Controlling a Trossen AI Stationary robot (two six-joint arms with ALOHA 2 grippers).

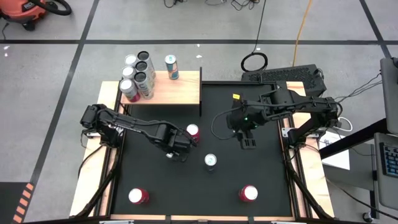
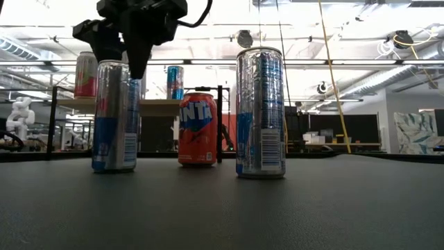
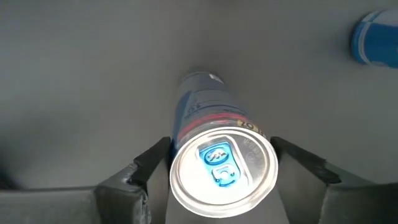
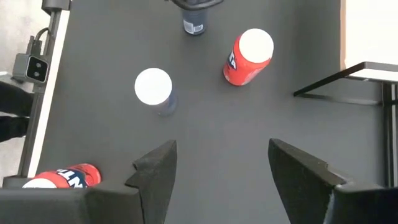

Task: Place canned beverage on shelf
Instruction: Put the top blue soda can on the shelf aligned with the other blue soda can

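Eyes on the gripped can [image 3: 224,168]: a tall silver and blue one, standing upright on the black table [image 1: 267,171], left of the middle and well short of the shelf [image 1: 183,90]. The left end effector [image 3: 221,146] sits right over it, one dark finger against each side of the rim, clamped on the can just under its top. From table height you see that arm coming straight down onto the can [image 2: 114,114], whose base is flat on the table. From above the left end effector [image 1: 177,148] covers the can completely.

Just beside it, toward the shelf, stands an orange can [image 1: 193,130], close but not touching. On the other side, nearer the front edge, a second silver can [image 1: 211,162] stands alone. Two red cans wait near the front, one at the left [image 1: 138,196], one at the right [image 1: 249,193].

Now the shelf: a pale wood board on thin black supports at the table's back left corner. It carries a tight cluster of cans [image 1: 137,74] at its left end and a single can [image 1: 171,66] standing apart near the middle.

Over on the right, the right end effector [image 1: 247,142] hangs above the table's centre right, fingers [image 4: 155,177] spread apart with nothing between them.
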